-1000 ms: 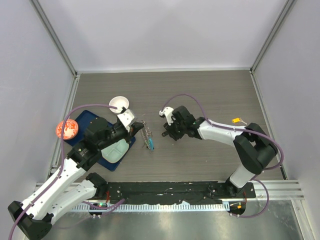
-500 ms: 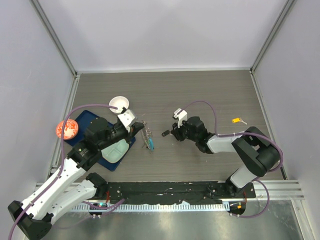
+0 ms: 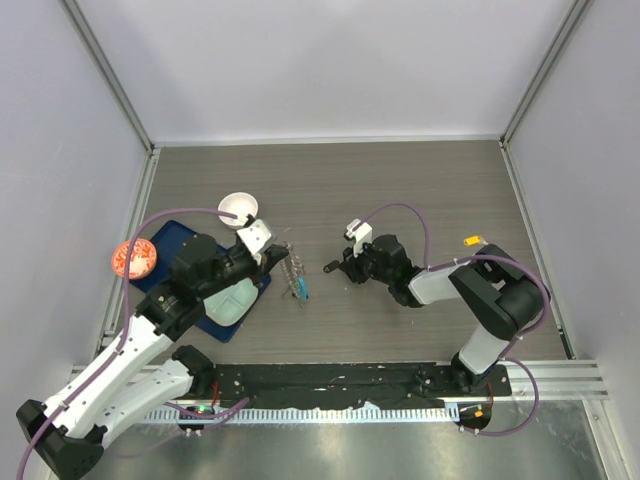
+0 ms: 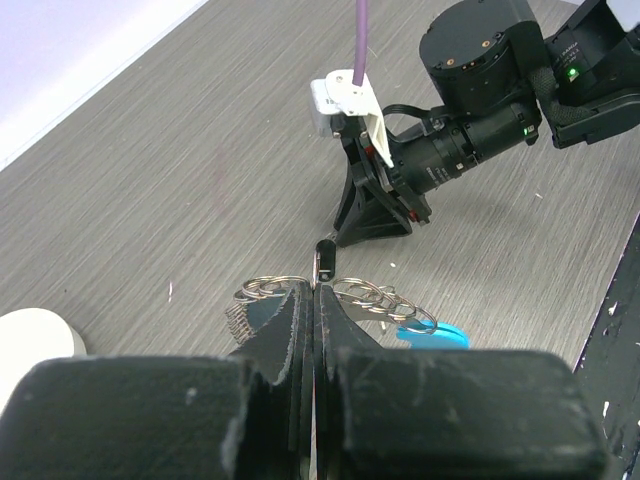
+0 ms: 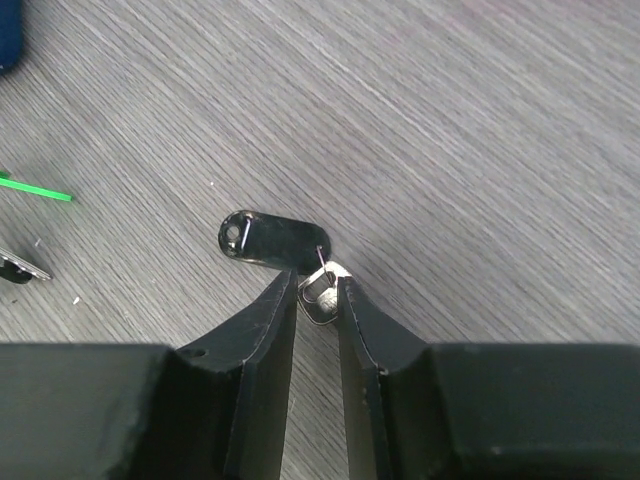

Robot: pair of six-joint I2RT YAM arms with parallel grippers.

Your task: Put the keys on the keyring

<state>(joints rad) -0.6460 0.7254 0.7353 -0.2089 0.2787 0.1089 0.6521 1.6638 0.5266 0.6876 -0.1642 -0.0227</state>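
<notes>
The key [image 5: 275, 240] has a black plastic head lying flat on the wood table, with its small silver part [image 5: 325, 290] between my right gripper's [image 5: 318, 295] fingertips, which are not yet closed on it. The key also shows in the top view [image 3: 330, 267], just left of the right gripper [image 3: 345, 268]. The keyring [image 4: 375, 297], wire loops with small silver keys and a blue tag [image 4: 435, 333], hangs from my left gripper [image 4: 315, 300], whose jaws are pressed together on it. In the top view the keyring [image 3: 295, 272] is right of the left gripper [image 3: 278, 256].
A white bowl [image 3: 238, 207] stands behind the left arm. A blue tray [image 3: 175, 240] with a pale green item [image 3: 232, 300] and an orange-red item [image 3: 133, 259] sit at the left. A small yellow item [image 3: 473, 240] lies at the right. White walls enclose the table.
My right arm has lowered its wrist toward the table and brought its fingers round the key's silver end. The left arm and the keyring have not moved.
</notes>
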